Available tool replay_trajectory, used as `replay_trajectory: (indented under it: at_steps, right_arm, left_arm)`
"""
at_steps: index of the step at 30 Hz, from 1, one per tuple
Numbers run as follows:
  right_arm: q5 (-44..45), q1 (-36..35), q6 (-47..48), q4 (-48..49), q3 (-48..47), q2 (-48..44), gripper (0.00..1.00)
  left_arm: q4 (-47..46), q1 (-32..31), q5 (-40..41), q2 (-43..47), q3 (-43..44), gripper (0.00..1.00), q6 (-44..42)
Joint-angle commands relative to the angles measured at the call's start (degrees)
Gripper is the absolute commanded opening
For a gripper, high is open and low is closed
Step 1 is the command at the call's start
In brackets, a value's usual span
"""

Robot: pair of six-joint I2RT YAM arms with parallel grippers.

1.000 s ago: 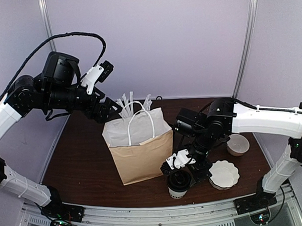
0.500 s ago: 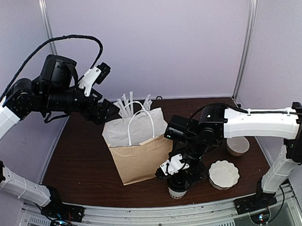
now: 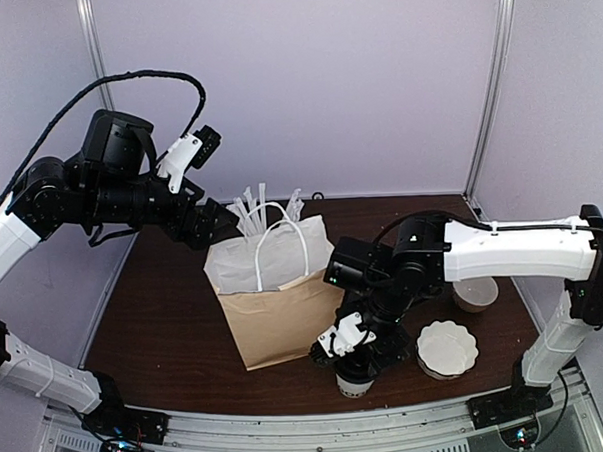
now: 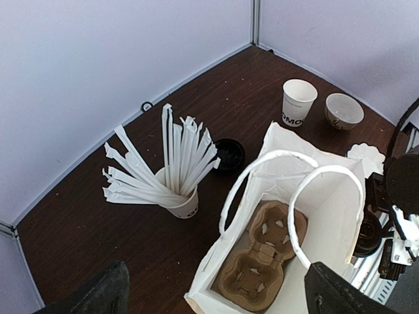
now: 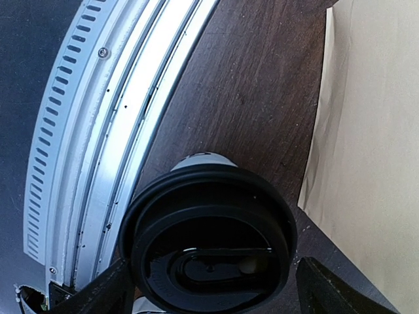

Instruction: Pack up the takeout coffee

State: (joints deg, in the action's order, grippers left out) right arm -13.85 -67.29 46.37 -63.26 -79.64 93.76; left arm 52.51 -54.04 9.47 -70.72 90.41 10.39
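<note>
The takeout coffee (image 3: 354,376), a white paper cup under a round black lid (image 5: 209,235), stands near the table's front edge, just right of the paper bag (image 3: 282,305). My right gripper (image 3: 353,356) hangs straight above it, open, one finger on each side of the lid (image 5: 222,291). The left finger looks close to the lid's rim and the right finger stands apart from it. My left gripper (image 4: 222,291) is open and empty, held high over the bag's back left corner (image 3: 211,222). A brown two-cup carrier (image 4: 268,255) lies in the bag's bottom.
A white cup of wrapped straws (image 4: 178,196) stands behind the bag, a loose black lid (image 4: 229,154) beside it. A lidless white cup (image 4: 298,101) and a small bowl (image 4: 344,110) stand at the right. A stack of scalloped white paper (image 3: 447,348) lies right of the coffee. The metal rail (image 5: 98,131) borders the front edge.
My right gripper has moved left and down until it straddles the coffee's lid, and its jaws have narrowed a little. The left arm has barely shifted.
</note>
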Motion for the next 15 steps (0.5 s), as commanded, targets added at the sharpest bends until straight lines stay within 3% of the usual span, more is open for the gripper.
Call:
replay_trajectory:
  at_steps: [1,15]
  right_arm:
    - [1.71,-0.52,0.39,-0.5,-0.73,1.16,0.88]
    - [0.79,-1.45,0.16,-2.06,-1.14,2.45,0.87]
  left_arm:
    - [-1.57,0.52,1.13,0.18,0.7,0.97,-0.61]
    - [-1.66,0.87,0.59,0.48,-0.41,0.97,-0.26]
